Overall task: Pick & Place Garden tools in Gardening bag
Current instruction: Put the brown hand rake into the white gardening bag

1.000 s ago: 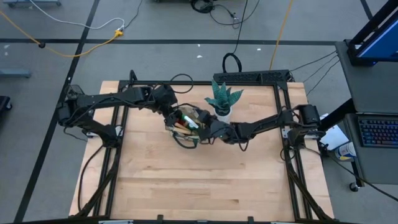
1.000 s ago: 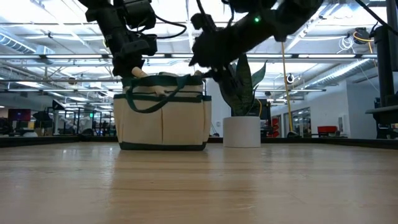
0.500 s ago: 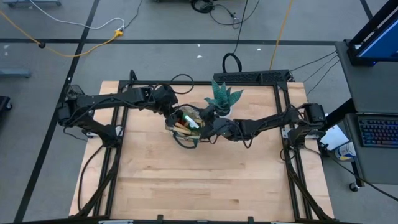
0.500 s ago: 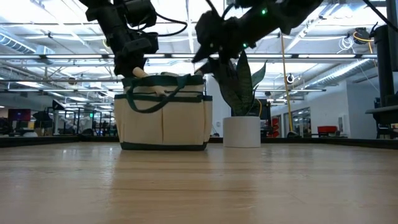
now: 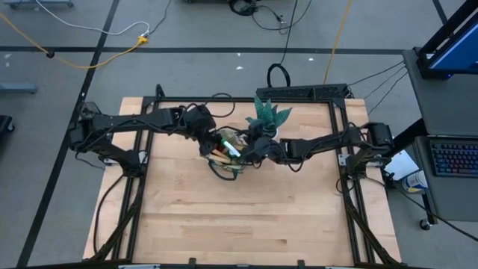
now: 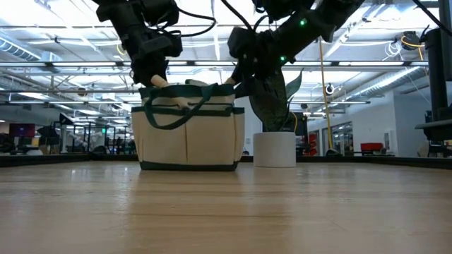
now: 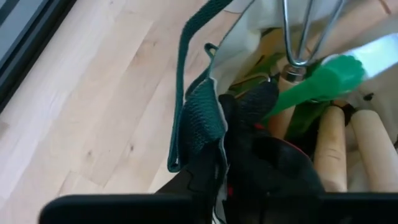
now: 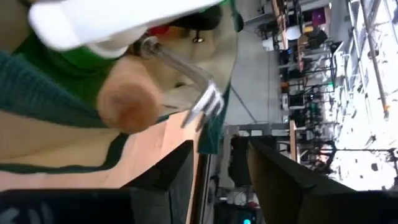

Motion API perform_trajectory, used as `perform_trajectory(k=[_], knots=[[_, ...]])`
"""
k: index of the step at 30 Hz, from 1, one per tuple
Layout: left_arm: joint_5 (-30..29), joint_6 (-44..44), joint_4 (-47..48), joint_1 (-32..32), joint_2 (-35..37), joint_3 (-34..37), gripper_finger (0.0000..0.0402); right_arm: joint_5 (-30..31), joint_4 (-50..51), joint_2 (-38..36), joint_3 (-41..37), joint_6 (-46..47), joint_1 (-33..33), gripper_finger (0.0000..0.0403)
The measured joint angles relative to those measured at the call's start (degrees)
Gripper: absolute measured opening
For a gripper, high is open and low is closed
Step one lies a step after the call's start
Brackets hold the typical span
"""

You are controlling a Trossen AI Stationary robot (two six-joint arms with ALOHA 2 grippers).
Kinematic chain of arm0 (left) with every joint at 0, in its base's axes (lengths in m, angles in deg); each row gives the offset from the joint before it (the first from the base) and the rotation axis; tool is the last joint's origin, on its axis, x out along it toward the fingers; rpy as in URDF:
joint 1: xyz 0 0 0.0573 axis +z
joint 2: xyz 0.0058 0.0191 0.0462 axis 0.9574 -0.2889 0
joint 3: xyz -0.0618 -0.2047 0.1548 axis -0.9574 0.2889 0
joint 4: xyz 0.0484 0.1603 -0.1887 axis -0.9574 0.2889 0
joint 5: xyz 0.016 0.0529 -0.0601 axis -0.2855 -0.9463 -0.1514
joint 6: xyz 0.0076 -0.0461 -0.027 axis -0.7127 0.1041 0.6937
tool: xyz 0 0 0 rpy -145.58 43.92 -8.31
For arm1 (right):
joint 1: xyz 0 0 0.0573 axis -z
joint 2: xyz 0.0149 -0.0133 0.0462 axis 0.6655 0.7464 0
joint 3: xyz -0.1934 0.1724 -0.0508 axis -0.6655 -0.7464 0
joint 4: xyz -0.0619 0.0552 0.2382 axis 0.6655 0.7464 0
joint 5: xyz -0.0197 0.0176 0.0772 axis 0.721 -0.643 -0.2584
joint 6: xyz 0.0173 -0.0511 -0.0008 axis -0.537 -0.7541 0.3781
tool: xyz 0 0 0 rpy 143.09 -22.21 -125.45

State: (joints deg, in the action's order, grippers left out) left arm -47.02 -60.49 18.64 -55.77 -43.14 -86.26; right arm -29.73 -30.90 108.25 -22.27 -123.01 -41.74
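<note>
The gardening bag (image 5: 224, 153) stands on the table (image 5: 246, 224) a little toward the far edge, about midway between the side edges, with the white-potted plant (image 5: 267, 119) just beside it toward the far right corner. It is already full: wooden handles stand up out of its mouth, a rake (image 8: 198, 99) head shows among them, and the green spray bottle (image 7: 323, 78) lies across the top.

The two arms meet over the bag from opposite sides. The left gripper (image 5: 206, 137) sits at the bag's left rim, down at the opening. Its wrist camera shows its fingers (image 7: 249, 149) pressed against the rim's green trim and a dark, red-edged glove (image 7: 264, 102), but I cannot tell whether they are clamped on anything or just parting.

The right gripper (image 5: 251, 150) hangs at the bag's right rim. Its two fingers (image 8: 180, 171) stand apart with clear air between them and nothing held; the rounded end of a wooden handle (image 8: 127, 99) lies just ahead of them.

What the next move turns on, I'd say, is that the tool handles run upward and lean toward the bag's right rim, so their long axis points roughly at the right gripper. The left gripper is nearer the glove and trim; the right is nearer the handle ends. If anything needs tucking down, each arm has its own side.
</note>
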Motion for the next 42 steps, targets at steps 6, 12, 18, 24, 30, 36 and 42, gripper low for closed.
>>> perform_trajectory(k=[6, 12, 18, 24, 30, 36, 42], knots=[[-0.69, -1.47, 0.19, 0.04, 0.0, -1.03, 0.0072, -0.03, 2.6, -0.04, 0.0, 3.57, -0.02, 0.0141], [-1.23, -2.97, 0.78, -0.68, 0.0, -2.31, 0.0088, 0.13, 3.9, -0.13, 0.0, 8.95, -0.95, 0.0141], [-1.52, -3.06, 5.85, -1.98, 0.0, -4.75, 0.0109, 0.2, 7.86, -0.15, 0.0, 13.35, -2.28, 0.0141], [-1.52, -3.06, 6.17, -3.73, 0.0, -8.91, 0.0128, 6.03, 9.45, -0.28, 0.0, 14.88, -5.22, 0.0141], [-0.85, -4.37, -1.4, -6.33, -0.02, -11.06, 0.0127, 4.22, 10.77, -1.79, -0.26, 16.25, -9.62, 0.0141], [-1.26, -7.65, -9.13, -8.79, -4.26, -11.08, 0.0127, -8.3, 1.72, -2.07, -4.01, 11.61, -12.44, 0.0141], [-1.49, -7.13, -15.83, -9.12, -10.7, -11.04, 0.0127, -8.83, -10.38, -2.07, -9.21, 6.83, -11.49, 0.0141]])
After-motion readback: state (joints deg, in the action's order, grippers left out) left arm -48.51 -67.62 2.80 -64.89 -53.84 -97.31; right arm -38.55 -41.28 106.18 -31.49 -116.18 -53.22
